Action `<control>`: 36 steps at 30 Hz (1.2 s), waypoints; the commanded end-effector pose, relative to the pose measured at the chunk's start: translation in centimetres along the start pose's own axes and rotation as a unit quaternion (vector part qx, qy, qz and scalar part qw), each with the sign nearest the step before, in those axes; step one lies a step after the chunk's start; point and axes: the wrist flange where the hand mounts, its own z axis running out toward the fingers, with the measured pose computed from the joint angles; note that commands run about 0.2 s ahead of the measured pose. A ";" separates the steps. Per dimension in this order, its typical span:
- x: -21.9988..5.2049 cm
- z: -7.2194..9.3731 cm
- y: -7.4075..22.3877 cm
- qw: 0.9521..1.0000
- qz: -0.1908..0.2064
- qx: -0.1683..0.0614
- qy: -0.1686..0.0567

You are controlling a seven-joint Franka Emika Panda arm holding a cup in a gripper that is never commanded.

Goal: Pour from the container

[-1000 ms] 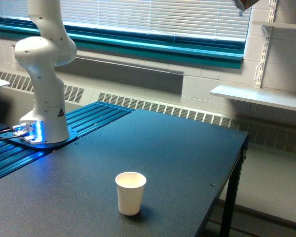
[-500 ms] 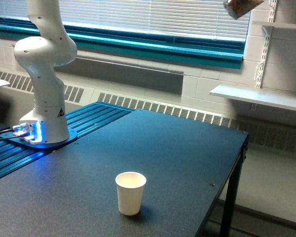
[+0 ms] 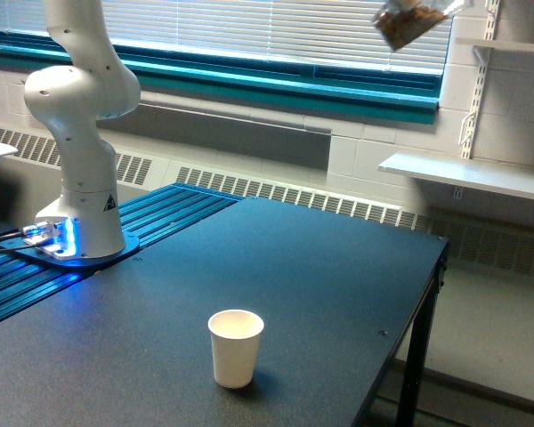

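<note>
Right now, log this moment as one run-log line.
stage: approach | container: tilted, high at frame top, brown bits inside | paper cup: upright on table, apart | gripper: out of view | pour: not started

A small white paper cup (image 3: 236, 347) stands upright on the dark table (image 3: 320, 267), near its front edge. Behind, closed blinds (image 3: 276, 27) cover the window (teal sill below), and a white wall shelf (image 3: 467, 173), seemingly bare, juts at the exterior view's right.
</note>
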 end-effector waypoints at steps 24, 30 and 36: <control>-2.7 0.1 14.2 0.992 0.099 -0.073 -0.010; -4.3 1.1 16.6 0.990 0.110 -0.090 -0.022; -6.2 2.3 18.9 0.986 0.121 -0.104 -0.038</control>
